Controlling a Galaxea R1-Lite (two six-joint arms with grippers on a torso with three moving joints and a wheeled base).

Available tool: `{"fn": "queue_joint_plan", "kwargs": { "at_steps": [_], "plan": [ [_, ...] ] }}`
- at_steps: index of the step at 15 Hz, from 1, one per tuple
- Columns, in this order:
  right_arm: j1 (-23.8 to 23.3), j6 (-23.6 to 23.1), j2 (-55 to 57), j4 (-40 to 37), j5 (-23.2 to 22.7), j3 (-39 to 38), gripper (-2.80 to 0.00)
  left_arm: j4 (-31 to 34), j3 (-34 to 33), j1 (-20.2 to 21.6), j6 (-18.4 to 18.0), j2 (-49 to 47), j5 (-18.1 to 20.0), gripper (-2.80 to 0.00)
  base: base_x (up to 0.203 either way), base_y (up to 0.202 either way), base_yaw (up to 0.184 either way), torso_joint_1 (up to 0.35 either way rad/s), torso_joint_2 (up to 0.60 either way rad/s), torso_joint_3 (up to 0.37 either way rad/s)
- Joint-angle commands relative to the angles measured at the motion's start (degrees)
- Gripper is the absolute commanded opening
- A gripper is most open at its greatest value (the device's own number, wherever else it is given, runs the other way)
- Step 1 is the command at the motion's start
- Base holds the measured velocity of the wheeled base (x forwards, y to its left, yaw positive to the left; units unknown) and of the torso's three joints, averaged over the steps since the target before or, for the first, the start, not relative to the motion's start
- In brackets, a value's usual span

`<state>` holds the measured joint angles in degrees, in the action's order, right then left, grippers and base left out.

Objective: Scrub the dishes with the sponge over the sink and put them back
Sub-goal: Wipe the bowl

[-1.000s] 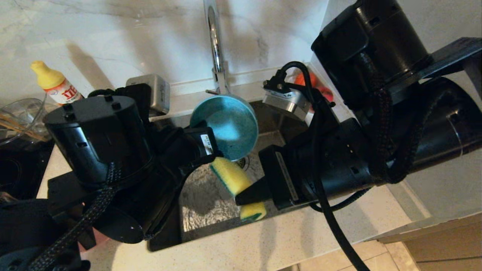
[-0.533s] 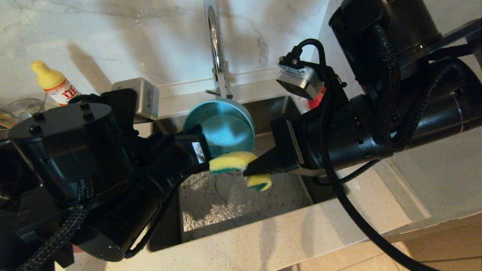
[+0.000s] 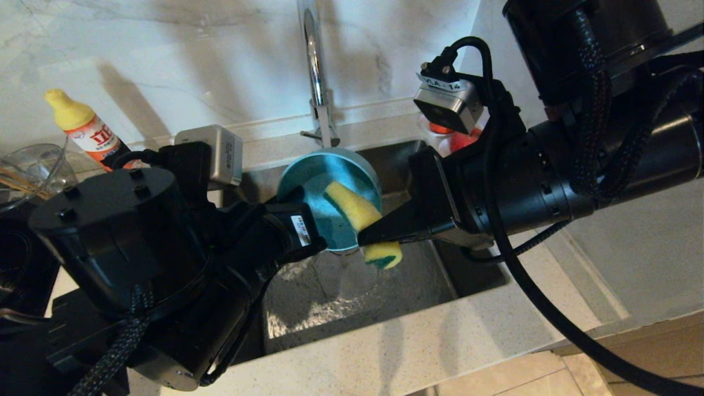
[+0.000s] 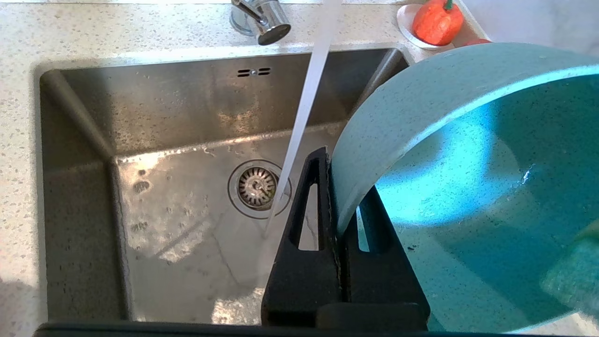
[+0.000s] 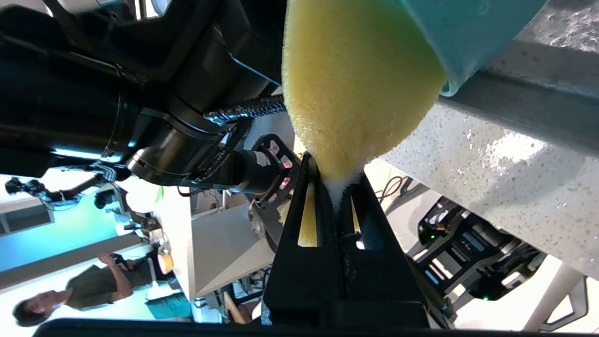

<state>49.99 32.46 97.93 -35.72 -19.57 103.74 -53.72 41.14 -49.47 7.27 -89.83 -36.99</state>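
Marble backsplash; faucet (image 3: 314, 66) above sink (image 3: 352, 286); detergent bottle (image 3: 82, 127), glass bowl (image 3: 27, 170) left.

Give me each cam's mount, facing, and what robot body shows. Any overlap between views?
Head: up on the robot, looking down at the sink; both arms, left gripper, right gripper show.
Left wrist: behind the fingers, facing the sink; fingers clamp the teal bowl rim.
Right wrist: behind the fingers, which pinch the sponge; left arm behind.
Shared: teal bowl and sponge in all views.

glass bowl (image 3: 33, 165) cropped, sink (image 3: 308, 313) half-hidden
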Motion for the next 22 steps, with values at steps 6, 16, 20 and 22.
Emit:
{"fn": "queue_joint_plan", "kwargs": {
  "at_steps": [6,16,20,22],
  "plan": [
    [-2.87,1.06,0.91,2.29,-0.51,0.08,-2.80,-3.16,-1.58,-0.01,-1.16,0.70,-0.12,-2.80,0.000,0.000,0.000,0.000,0.00,0.000],
    [-2.09,2.27,2.18,2.58,-1.18,0.58,-2.80,-6.48,-0.80,0.07,-3.13,0.89,-0.10,-2.80,0.000,0.000,0.000,0.000,0.00,0.000],
    [-0.16,3.05,3.06,2.73,-1.18,0.39,-2.80,-6.39,1.40,0.07,-3.05,0.36,-0.19,-2.80,0.000,0.000,0.000,0.000,0.00,0.000],
    [-0.29,3.12,3.35,3.08,-1.02,1.24,-2.80,-6.48,0.52,-0.01,-3.40,0.36,-0.11,-2.80,0.000,0.000,0.000,0.000,0.00,0.000]
  ]
}}
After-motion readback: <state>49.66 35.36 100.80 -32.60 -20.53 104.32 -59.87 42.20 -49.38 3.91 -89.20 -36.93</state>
